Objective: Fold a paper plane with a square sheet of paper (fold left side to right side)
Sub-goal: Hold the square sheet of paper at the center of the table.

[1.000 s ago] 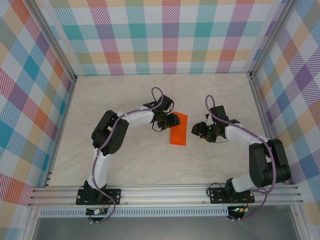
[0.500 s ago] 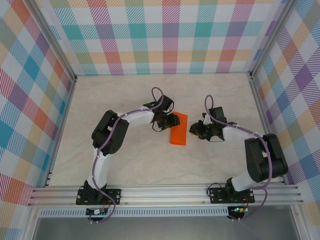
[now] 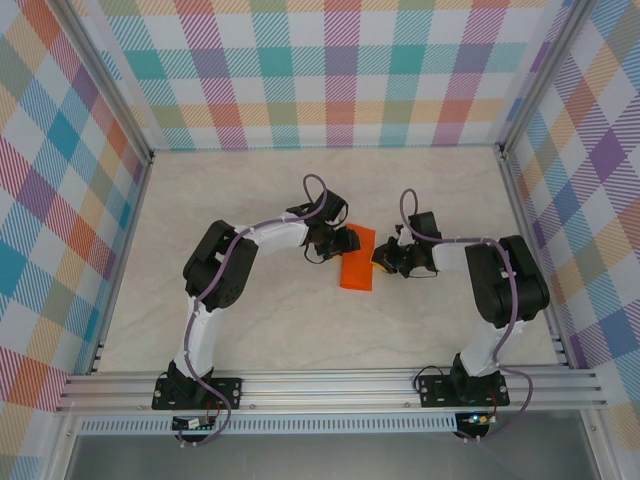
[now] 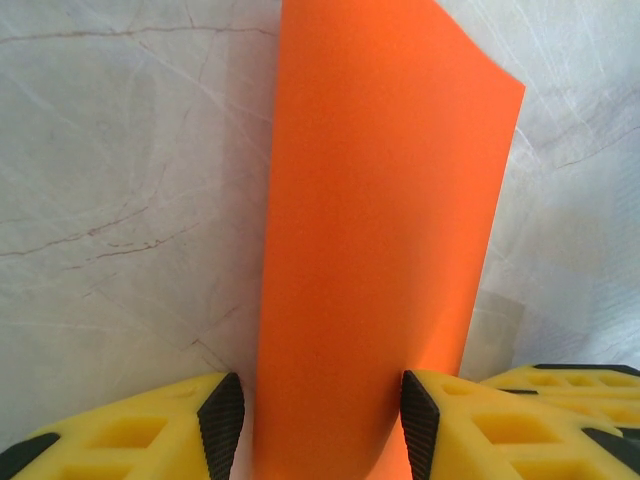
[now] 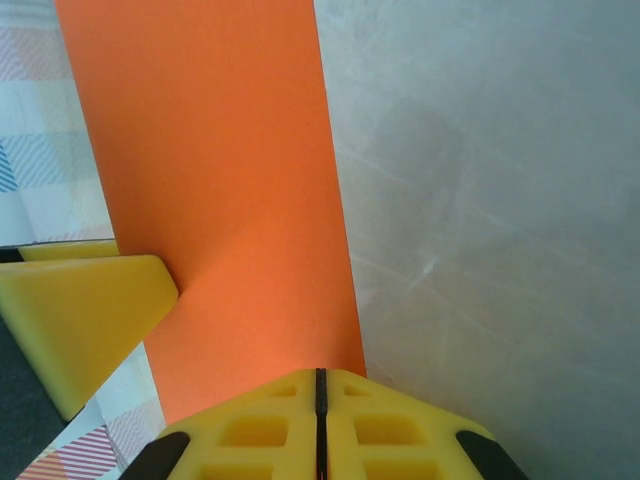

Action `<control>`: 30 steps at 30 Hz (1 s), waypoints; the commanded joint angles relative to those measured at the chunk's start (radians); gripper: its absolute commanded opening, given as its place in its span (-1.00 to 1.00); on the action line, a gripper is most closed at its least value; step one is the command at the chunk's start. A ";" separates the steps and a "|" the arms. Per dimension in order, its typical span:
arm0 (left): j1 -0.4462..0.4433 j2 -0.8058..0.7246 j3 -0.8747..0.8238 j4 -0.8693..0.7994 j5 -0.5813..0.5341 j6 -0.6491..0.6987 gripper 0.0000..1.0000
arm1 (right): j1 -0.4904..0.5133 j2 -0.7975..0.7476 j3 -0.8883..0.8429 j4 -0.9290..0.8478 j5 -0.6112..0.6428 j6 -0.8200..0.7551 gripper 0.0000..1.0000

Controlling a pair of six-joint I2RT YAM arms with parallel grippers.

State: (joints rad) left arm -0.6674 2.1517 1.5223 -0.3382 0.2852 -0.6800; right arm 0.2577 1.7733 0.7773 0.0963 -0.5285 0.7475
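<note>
**Narrow folded orange paper (image 3: 357, 260) at centre**

Your orange paper lies as a narrow strip mid-table (image 3: 250, 200), between both arms. Your L gripper (image 4: 315, 410) is open: fingers sit either side of the strip's end, one pad touching it. Your R gripper (image 5: 320, 385) is closed, tips together at the strip's long edge. Can't tell whether it pinches any paper.

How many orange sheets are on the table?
1: the square sheet of paper, folded over, lies on the table between the left gripper and the right gripper.
</note>
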 commanded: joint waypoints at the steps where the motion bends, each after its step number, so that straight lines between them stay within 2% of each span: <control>1: -0.017 0.044 -0.024 -0.058 -0.034 0.013 -0.01 | 0.007 0.023 0.026 -0.018 0.000 -0.024 -0.82; 6: -0.017 0.045 -0.022 -0.057 -0.032 0.013 -0.01 | 0.010 0.067 0.048 -0.093 0.013 -0.060 -0.82; 11: -0.017 0.032 -0.023 -0.063 -0.035 0.020 0.01 | 0.014 0.083 0.053 -0.204 0.098 -0.094 -0.82; 16: -0.008 -0.022 -0.023 -0.084 -0.055 0.043 0.13 | 0.015 0.116 0.047 -0.230 0.116 -0.105 -0.82; 22: 0.025 -0.147 -0.065 -0.079 -0.063 0.080 0.38 | 0.015 0.140 0.043 -0.248 0.136 -0.114 -0.82; 25: 0.032 -0.215 -0.101 -0.043 -0.040 0.108 0.41 | 0.015 0.143 0.043 -0.256 0.141 -0.120 -0.82; 27: 0.032 -0.241 -0.129 0.015 0.034 0.136 0.31 | 0.016 0.140 0.039 -0.257 0.143 -0.119 -0.82; 30: 0.029 -0.235 -0.155 0.135 0.192 0.136 -0.02 | 0.015 0.138 0.036 -0.256 0.145 -0.119 -0.82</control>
State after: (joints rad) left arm -0.6388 1.9347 1.3949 -0.3145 0.3244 -0.5743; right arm 0.2630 1.8301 0.8589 -0.0311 -0.5205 0.6590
